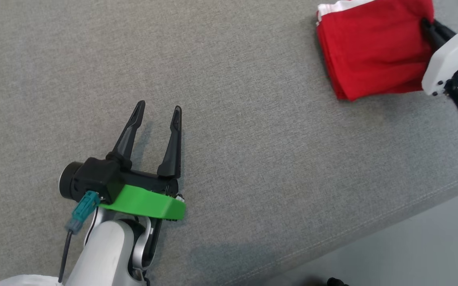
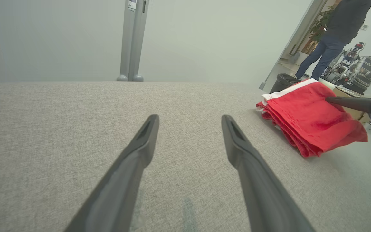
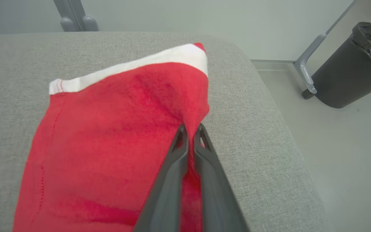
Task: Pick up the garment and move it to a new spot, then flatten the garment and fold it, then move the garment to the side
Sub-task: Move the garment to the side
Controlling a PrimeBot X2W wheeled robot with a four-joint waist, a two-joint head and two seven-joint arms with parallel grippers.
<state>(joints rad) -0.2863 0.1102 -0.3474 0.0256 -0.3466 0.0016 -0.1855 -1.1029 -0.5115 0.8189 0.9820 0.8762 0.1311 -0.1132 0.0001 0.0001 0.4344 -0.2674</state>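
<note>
Right gripper (image 3: pixel 190 129) pinching folded red garment (image 3: pixel 108 145), perhaps fleece, grey woven cushion (image 3: pixel 253 112)

No legible text, brand, number or sign in any view. Pale sticker (image 2: pixel 132 4) at top of grey post (image 2: pixel 133 42), left wrist view: print too small to read.

Left pincer (image 1: pixel 160 106) stands spread wide, right pincer (image 3: pixel 192 129) pinched closed.
</note>
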